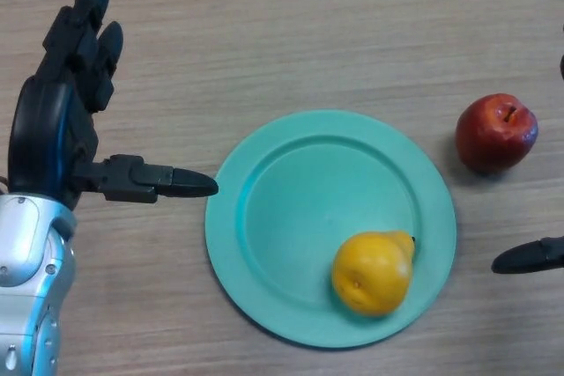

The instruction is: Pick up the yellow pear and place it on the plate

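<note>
I see the pear (373,272) already lying on the plate (264,217), in its near-right part, stem end pointing up and right, away from my left hand (53,129). That hand is empty, fingers straight and relaxed, thumb pointing right toward the plate's left rim, just short of it; the pear sits well beyond the thumb tip, across the dish. Only a fingertip of my right hand (529,255) shows, right of the plate, nearer the pear; I cannot tell its state. An apple (495,132) rests up from that fingertip. I judge the placing done.
</note>
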